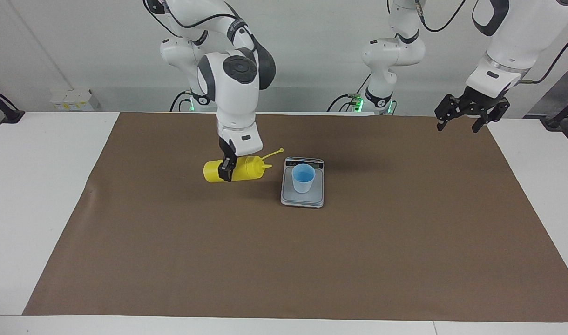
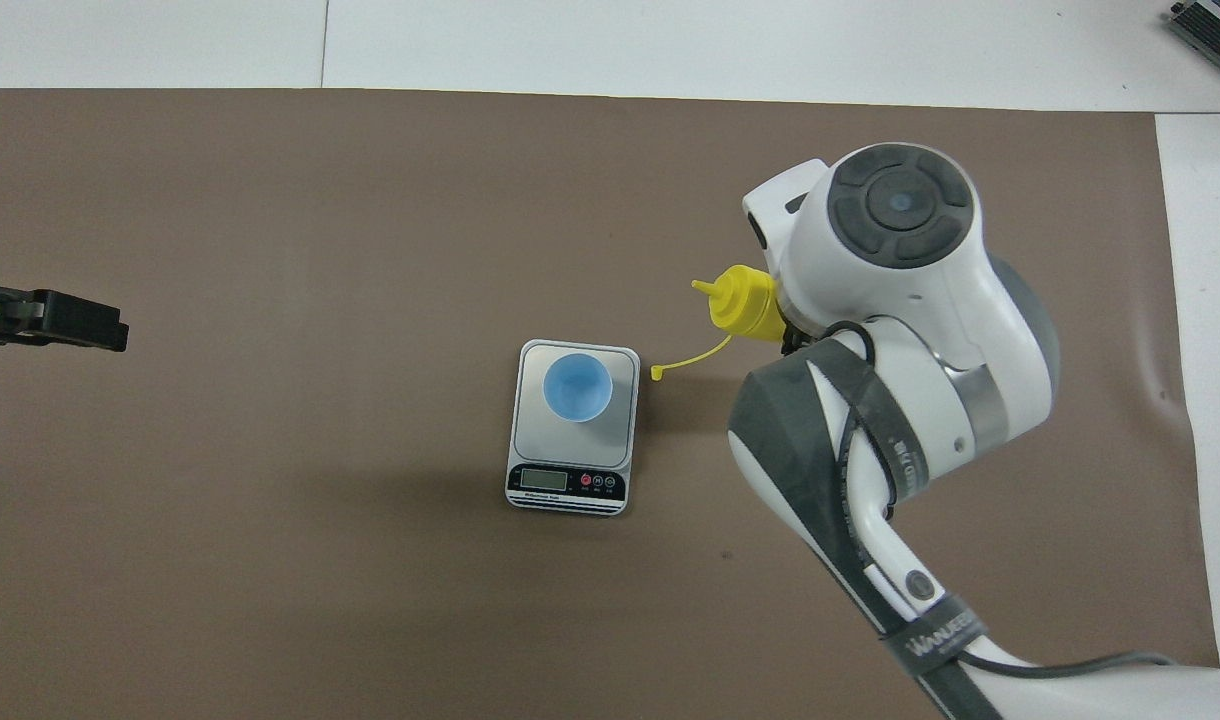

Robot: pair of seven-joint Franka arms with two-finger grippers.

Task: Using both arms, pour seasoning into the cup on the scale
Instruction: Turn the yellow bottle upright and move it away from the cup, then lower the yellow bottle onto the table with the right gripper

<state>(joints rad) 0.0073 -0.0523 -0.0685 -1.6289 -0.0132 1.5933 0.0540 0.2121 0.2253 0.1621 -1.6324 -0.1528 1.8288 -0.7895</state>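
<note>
Where the brown mat is spread over the white worktop, the scale serves as the landmark near its middle, with its display strip on the edge nearer the robots. The right arm is brought down beside the scale, toward its own end of the worktop. The left arm is kept waiting, well apart from the scale, over the middle of the mat's edge at the left arm's end. The seasoning is held on its side above the mat beside the scale, its nozzle turned toward the scale and its cap strap trailing out. The cup is stood upright on the scale's plate. The right claw is clamped on the seasoning's body. The left claw is seen with its fingers apart, nothing being held.
</note>
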